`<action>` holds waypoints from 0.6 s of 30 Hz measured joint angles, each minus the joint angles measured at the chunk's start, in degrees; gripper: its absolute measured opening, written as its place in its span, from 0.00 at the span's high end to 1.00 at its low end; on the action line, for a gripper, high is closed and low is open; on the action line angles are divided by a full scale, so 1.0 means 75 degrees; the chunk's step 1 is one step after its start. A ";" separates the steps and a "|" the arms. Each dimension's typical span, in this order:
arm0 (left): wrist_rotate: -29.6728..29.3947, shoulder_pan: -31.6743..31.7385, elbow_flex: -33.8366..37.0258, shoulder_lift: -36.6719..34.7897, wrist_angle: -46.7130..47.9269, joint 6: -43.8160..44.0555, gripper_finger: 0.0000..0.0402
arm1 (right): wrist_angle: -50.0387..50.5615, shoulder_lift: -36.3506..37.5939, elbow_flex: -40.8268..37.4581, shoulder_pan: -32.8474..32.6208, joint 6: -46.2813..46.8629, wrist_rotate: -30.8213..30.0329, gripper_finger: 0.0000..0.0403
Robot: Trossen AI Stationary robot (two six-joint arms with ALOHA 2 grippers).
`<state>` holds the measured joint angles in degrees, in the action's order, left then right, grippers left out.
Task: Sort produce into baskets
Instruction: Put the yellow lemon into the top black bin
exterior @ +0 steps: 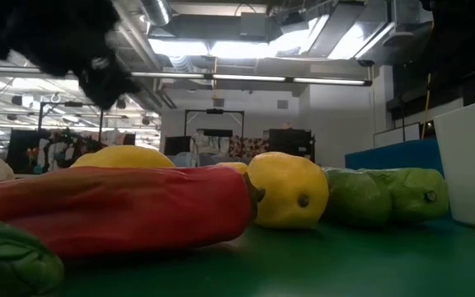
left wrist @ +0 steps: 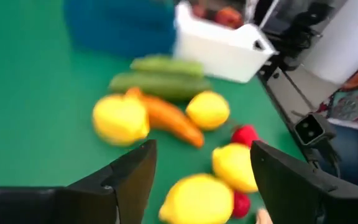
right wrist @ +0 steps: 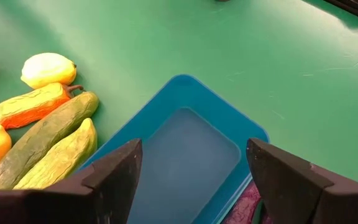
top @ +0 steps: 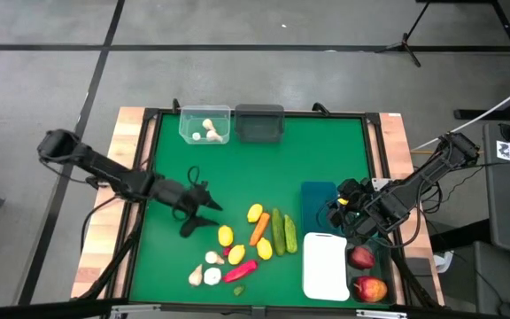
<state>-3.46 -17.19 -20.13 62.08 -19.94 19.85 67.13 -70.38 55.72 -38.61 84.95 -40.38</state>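
The produce lies in a cluster at the table's near middle: lemons (top: 254, 213), an orange carrot (top: 259, 229), two green cucumbers (top: 278, 232), a red pepper (top: 240, 271) and white bulbs (top: 204, 276). My left gripper (top: 200, 217) is open and empty, left of the cluster; its wrist view shows the lemons (left wrist: 120, 118) and the carrot (left wrist: 169, 119) ahead of it. My right gripper (top: 342, 211) is open and empty over the blue basket (right wrist: 185, 155). The clear basket (top: 205, 124) holds white bulbs. Red apples (top: 362, 258) lie right of the white basket (top: 325, 264).
A dark grey basket (top: 259, 124) stands beside the clear one at the far edge. The green mat is bare between the far baskets and the cluster. In the low view the red pepper (exterior: 114, 206), a lemon (exterior: 287, 190) and the cucumbers (exterior: 357, 198) fill the foreground.
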 joint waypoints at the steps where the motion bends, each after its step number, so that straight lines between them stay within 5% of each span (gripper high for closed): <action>1: -0.0417 -0.0273 -0.0127 0.0000 0.0004 -0.0299 0.37 | 0.0000 0.0000 0.0000 0.0000 0.0000 0.0003 0.28; 7: -0.2245 -0.1128 -0.0763 0.0105 -0.0018 -0.2009 0.37 | -0.0088 0.0001 0.0000 0.0000 0.0001 0.0003 0.28; 18: -0.2321 -0.1383 -0.0847 0.2570 -0.0384 -0.1021 0.37 | -0.0209 -0.0001 0.0000 0.0000 0.0002 0.0006 0.28</action>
<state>-20.86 -27.57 -26.48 81.36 -22.83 12.20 65.56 -70.39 55.72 -38.61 84.96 -40.34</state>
